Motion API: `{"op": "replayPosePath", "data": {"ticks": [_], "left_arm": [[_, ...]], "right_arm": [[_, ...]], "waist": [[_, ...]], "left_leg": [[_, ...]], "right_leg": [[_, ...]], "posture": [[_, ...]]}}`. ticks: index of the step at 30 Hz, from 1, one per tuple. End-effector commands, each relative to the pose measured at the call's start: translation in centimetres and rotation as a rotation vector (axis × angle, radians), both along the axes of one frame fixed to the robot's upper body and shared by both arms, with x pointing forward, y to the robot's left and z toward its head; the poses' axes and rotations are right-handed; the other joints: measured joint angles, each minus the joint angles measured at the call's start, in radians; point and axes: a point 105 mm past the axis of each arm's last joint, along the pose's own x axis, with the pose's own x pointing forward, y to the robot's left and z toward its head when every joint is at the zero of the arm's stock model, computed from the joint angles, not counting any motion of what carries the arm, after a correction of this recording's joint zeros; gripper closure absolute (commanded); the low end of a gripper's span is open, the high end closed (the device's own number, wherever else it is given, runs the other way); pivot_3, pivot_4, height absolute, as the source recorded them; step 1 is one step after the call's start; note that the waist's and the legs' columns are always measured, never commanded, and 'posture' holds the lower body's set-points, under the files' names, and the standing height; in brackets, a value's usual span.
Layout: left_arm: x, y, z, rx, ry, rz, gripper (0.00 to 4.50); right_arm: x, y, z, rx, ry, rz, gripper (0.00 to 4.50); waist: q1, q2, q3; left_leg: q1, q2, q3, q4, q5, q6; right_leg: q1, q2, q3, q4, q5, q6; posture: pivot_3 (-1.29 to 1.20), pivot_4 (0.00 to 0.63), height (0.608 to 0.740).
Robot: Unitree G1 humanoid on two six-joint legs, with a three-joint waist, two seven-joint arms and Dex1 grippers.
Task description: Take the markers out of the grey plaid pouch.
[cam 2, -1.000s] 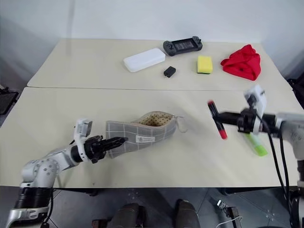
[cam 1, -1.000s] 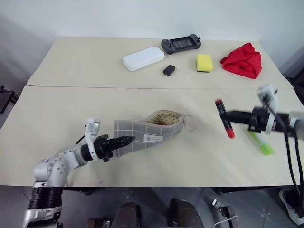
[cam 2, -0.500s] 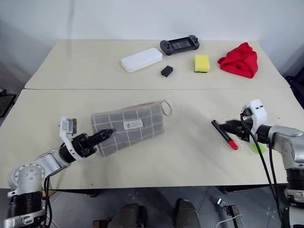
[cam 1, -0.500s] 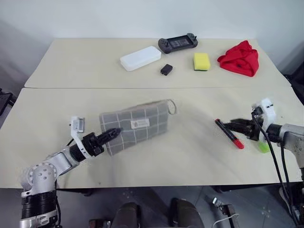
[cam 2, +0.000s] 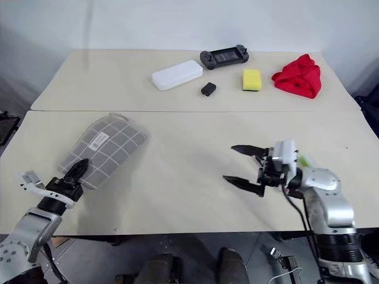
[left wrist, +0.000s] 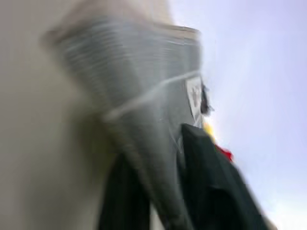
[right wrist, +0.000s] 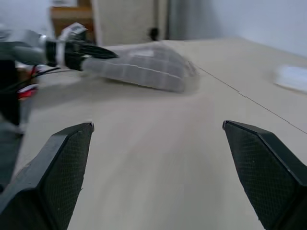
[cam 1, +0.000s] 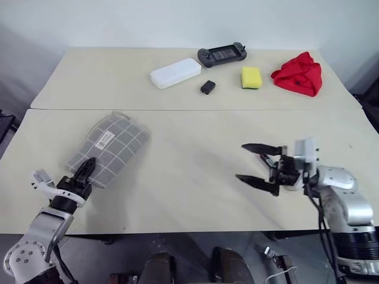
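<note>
One grey plaid pouch (cam 1: pixel 108 149) is seen at the left of the frame on the near table, lying flat and slanted. One small white label (cam 1: pixel 105 139) is sewn on it; its printing cannot be read. The pouch's lower corner is between the two black fingers of the left gripper (cam 1: pixel 86 169), which are starting to open. The right gripper (cam 1: pixel 256 164) is held in front of a marker lying on the tabletop at the lower right of centre, its two fingers spread wide with nothing between them.

Along the upper part of the frame, on the far table, are counted one white oblong case (cam 1: pixel 175 73), one dark game controller (cam 1: pixel 222 54), one small black block (cam 1: pixel 207 87), one yellow sponge (cam 1: pixel 251 77) and one crumpled red cloth (cam 1: pixel 298 74). No writing can be read on any of them.
</note>
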Motion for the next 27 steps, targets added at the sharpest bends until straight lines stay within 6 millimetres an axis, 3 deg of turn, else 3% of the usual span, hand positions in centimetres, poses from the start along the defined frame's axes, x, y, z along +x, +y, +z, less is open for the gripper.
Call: {"op": "replayPosePath", "data": {"ticks": [1, 6, 8, 11, 13, 15, 20, 27], "left_arm": [[-0.7, 1.5, 1.2, 0.041, -0.006, 0.084, 2.31], [-2.3, 5.6, 1.6, 0.362, 0.129, 0.222, 0.86], [-2.6, 6.2, 2.0, 0.471, 0.152, 0.220, 0.17], [-3.8, 7.7, 2.6, 0.821, 0.221, 0.174, 0.02], [-4.5, 8.0, 4.2, 0.954, 0.130, 0.113, 0.02], [-5.6, 7.2, 4.5, 1.145, 0.047, -0.045, 0.02], [-7.6, 4.2, 4.6, 1.432, -0.202, -0.441, 0.02], [-6.4, -0.3, 3.4, 1.493, -0.382, -0.630, 0.02]], "right_arm": [[-0.3, 0.0, -0.2, -0.019, -0.054, 0.019, 0.00], [0.3, 0.0, -0.9, -0.025, -0.043, 0.021, 0.00], [0.3, 0.0, -1.0, -0.027, -0.043, 0.024, 0.00], [0.2, -0.1, -1.4, -0.038, -0.027, 0.033, 0.00], [0.1, -0.4, -1.5, -0.051, -0.022, 0.040, 0.00], [0.2, -0.7, -1.3, -0.060, -0.019, 0.040, 0.00], [0.5, -2.6, -1.2, -0.121, -0.023, 0.030, 0.00], [0.1, -5.0, -2.1, -0.214, -0.047, -0.003, 0.00]], "waist": [[0.007, 0.000, 0.000], [0.005, -0.002, -0.001], [-0.002, -0.001, -0.001], [-0.012, -0.001, -0.001], [-0.013, -0.001, -0.001], [-0.013, 0.000, 0.000], [-0.011, 0.000, 0.000], [-0.012, 0.001, 0.000]], "left_leg": [[0.000, 0.000, 0.000, 0.000, 0.000, 0.000], [0.000, -0.002, 0.001, 0.000, 0.000, 0.000], [0.000, -0.002, 0.001, -0.001, 0.000, -0.001], [0.001, -0.001, 0.002, -0.002, 0.000, -0.001], [0.000, -0.001, 0.003, -0.003, -0.001, -0.002], [0.000, -0.001, 0.004, -0.004, -0.001, -0.003], [0.000, 0.000, 0.012, -0.006, -0.002, -0.004], [0.000, 0.002, 0.014, -0.006, -0.003, -0.003]], "right_leg": [[0.000, 0.000, 0.000, 0.000, 0.000, 0.000], [0.000, 0.002, 0.000, -0.001, 0.000, -0.001], [-0.001, 0.003, 0.000, -0.001, -0.001, -0.001], [-0.001, 0.004, 0.000, -0.001, -0.001, -0.002], [-0.002, 0.004, 0.000, -0.001, -0.001, -0.002], [-0.003, 0.004, 0.001, -0.002, -0.001, -0.003], [-0.006, 0.004, 0.000, -0.002, -0.002, -0.005], [-0.006, 0.003, 0.000, -0.001, -0.003, -0.005]], "posture": [[0.00, 0.150, 0.740], [0.00, 0.150, 0.740], [0.00, 0.150, 0.740], [0.00, 0.150, 0.740], [0.00, 0.150, 0.740], [0.00, 0.150, 0.740], [0.00, 0.150, 0.740], [0.00, 0.150, 0.740]]}}
